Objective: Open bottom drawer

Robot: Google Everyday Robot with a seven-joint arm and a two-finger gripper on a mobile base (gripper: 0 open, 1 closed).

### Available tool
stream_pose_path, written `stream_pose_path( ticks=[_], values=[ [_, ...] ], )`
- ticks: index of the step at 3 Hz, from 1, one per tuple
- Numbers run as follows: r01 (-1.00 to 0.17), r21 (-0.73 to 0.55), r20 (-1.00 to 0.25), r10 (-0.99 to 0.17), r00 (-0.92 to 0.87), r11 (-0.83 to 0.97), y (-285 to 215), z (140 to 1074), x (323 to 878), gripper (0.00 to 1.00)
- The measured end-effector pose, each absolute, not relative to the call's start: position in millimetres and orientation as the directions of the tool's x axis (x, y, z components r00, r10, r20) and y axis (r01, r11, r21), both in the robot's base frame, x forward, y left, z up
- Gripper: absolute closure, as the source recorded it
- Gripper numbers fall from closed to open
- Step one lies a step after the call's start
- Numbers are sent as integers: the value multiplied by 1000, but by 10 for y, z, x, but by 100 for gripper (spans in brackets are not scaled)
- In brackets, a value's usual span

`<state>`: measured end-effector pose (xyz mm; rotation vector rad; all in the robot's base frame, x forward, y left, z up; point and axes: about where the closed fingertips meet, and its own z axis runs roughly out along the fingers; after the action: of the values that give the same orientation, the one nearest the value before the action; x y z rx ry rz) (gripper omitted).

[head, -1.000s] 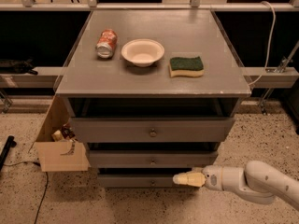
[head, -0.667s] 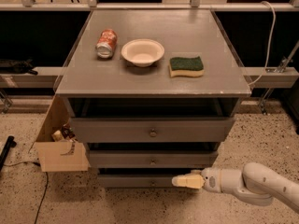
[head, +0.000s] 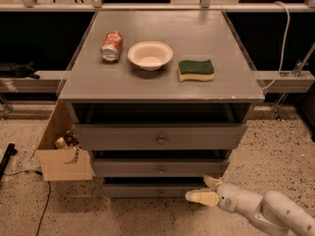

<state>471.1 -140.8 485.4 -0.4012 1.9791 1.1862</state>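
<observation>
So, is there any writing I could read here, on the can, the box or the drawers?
Can: red and white print, too blurred to read.
Box: a dark mark on its front, not legible.
Drawers, bowl, sponge: no text.
Gripper, low at the right by the bottom drawer: no text.

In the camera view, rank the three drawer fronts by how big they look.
Largest: top drawer.
Then: middle drawer.
Smallest-looking: bottom drawer, though it lies farthest from the camera, so true size is unsure.
The gripper is by its right end.
</observation>
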Motion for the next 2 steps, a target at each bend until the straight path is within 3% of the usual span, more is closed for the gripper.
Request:
stream_pose_path(
  ticks=[1, 2],
  values=[
    [-682, 486, -851, 120, -511, 547, -1454, 4958, 4689, 0],
    [-692, 468, -862, 114, -493, 549, -1452, 4988, 4698, 0]
  ],
)
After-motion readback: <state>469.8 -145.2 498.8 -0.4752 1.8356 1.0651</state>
